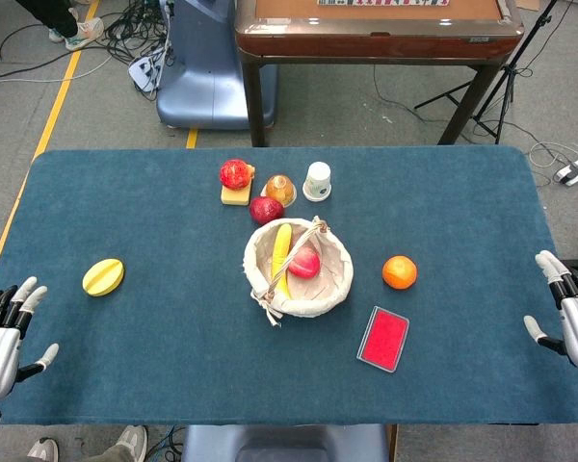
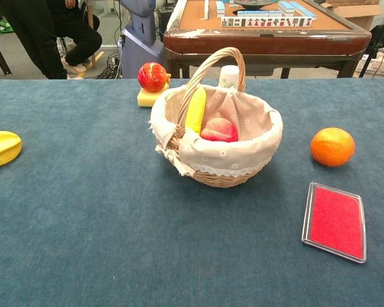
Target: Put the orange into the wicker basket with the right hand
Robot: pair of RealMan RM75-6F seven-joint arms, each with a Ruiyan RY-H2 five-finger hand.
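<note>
The orange (image 1: 399, 272) (image 2: 332, 146) lies on the blue cloth, to the right of the wicker basket (image 1: 330, 286) (image 2: 212, 167). The cloth-lined basket holds a yellow banana-like fruit (image 1: 281, 256) (image 2: 196, 109) and a pink peach (image 1: 305, 262) (image 2: 219, 130). My right hand (image 1: 569, 307) hovers at the table's right edge, fingers spread and empty, well to the right of the orange. My left hand (image 1: 5, 332) waits at the left edge, also spread and empty. Neither hand shows in the chest view.
A red card in a clear case (image 1: 383, 339) (image 2: 335, 221) lies in front of the orange. A yellow starfruit (image 1: 103, 276) (image 2: 0, 148) sits at left. Behind the basket are a red fruit on a yellow block (image 1: 235, 175) (image 2: 152, 77), a dark red apple (image 1: 266, 209), a jelly cup (image 1: 280, 189) and a white cup (image 1: 317, 180).
</note>
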